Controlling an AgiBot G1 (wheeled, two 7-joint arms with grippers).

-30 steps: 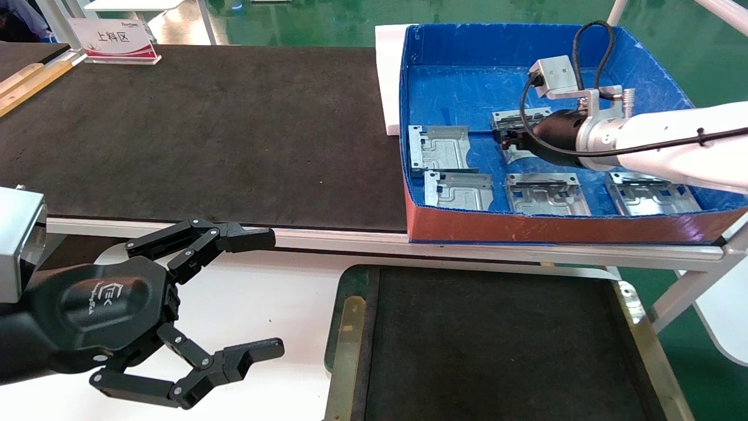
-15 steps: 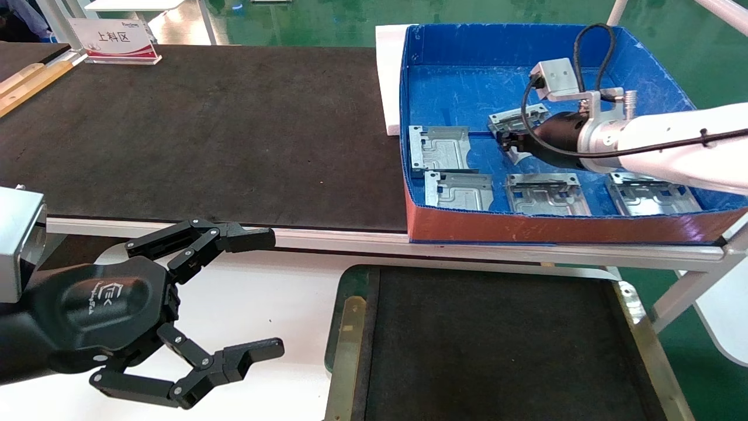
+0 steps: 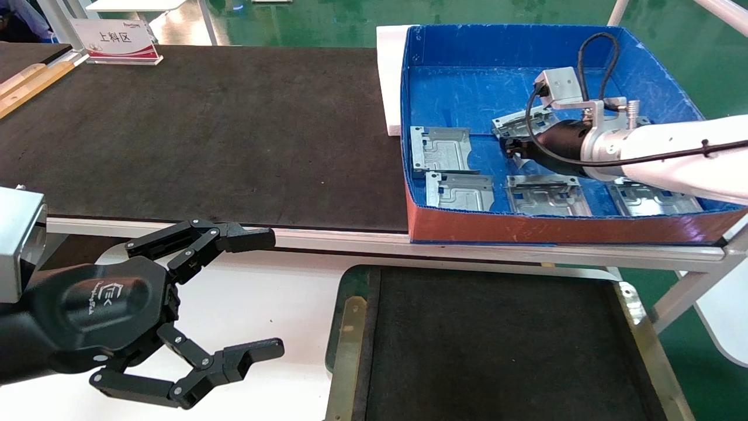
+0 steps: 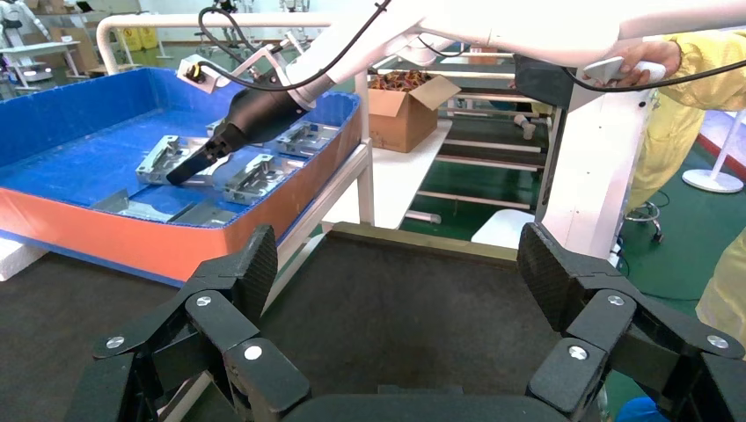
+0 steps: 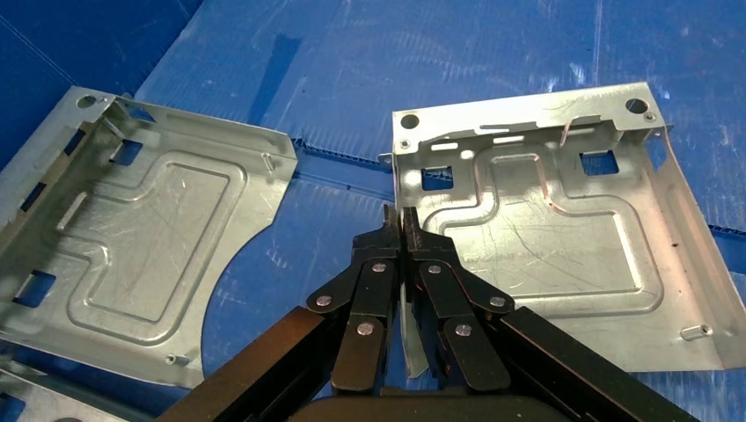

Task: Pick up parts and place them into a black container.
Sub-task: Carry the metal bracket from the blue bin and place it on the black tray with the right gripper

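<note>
The right arm reaches in from the right edge of the head view, white forearm running leftward to a dark wrist in the upper right of the frame. The right gripper (image 3: 509,146) has its fingers (image 5: 387,251) pressed together. The left gripper (image 3: 266,295) sits in the lower left of the frame, pointing rightward, its black fingers (image 4: 251,268) spread wide apart.

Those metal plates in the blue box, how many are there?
5. One is pinched by the right gripper and tilted up; one lies at the box's left side; three line the red front wall. The arm may hide more.
</note>
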